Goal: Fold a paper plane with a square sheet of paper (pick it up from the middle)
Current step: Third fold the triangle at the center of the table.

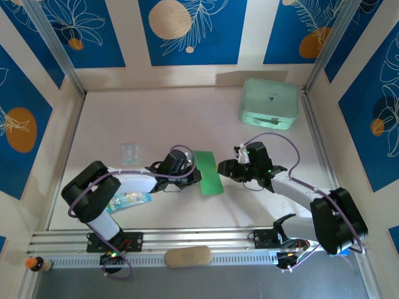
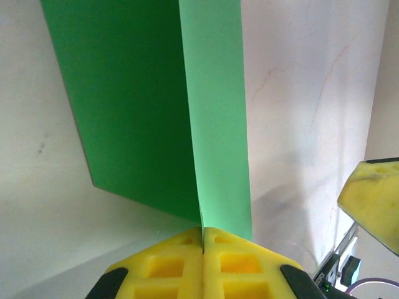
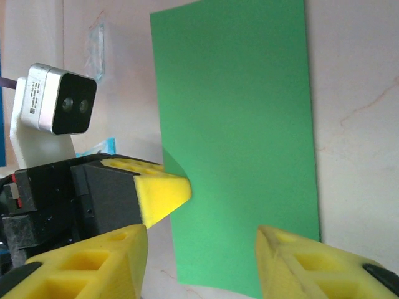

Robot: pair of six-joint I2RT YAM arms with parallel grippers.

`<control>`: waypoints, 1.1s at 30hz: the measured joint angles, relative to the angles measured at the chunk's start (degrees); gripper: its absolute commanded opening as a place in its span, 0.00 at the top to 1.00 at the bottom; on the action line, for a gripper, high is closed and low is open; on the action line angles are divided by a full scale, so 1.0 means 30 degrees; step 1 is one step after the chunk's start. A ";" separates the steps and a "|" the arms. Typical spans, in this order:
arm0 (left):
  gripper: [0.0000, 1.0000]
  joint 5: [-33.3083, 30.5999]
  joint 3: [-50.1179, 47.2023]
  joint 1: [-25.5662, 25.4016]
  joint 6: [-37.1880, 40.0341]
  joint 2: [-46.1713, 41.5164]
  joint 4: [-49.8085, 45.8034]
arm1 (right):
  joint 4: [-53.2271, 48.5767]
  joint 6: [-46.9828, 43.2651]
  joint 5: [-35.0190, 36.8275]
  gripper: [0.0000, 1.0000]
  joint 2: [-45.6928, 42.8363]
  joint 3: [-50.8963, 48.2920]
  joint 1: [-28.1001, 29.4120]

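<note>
Two layers of sheet [image 2: 137,112] pinched by left claw [image 2: 202,235], wrist view.

The left arm [image 1: 134,182] and right arm [image 1: 298,189] share white links, bulky black joints and looping purple cables [image 1: 274,135]. Their fingers [image 2: 168,268] are yellow, moulded with square recesses. A white bracket [image 3: 31,146] carries a silver twin-lens camera [image 3: 62,99].

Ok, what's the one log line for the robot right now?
left pincer: shut on green paper | right pincer: open, beside the paper | paper: folded in half, on table
</note>
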 measured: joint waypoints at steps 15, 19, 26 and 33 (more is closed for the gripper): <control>1.00 0.0058 -0.0692 0.0248 -0.0109 -0.0823 -0.0240 | 0.2907 -0.7817 0.7774 0.48 -0.2331 -0.2608 0.7825; 1.00 0.0058 -0.0736 0.0284 -0.0153 -0.0874 -0.0255 | 0.4364 -1.0360 0.8473 0.48 -0.2849 -0.3592 0.9136; 1.00 0.0058 -0.0787 0.0342 -0.0291 -0.0874 -0.0262 | 0.6018 -1.4200 1.0593 0.48 -0.1953 -0.3701 1.1970; 1.00 0.0066 -0.0787 0.0350 -0.0364 -0.0874 -0.0204 | 0.7490 -1.6837 1.3704 0.48 0.0801 -0.3701 1.3952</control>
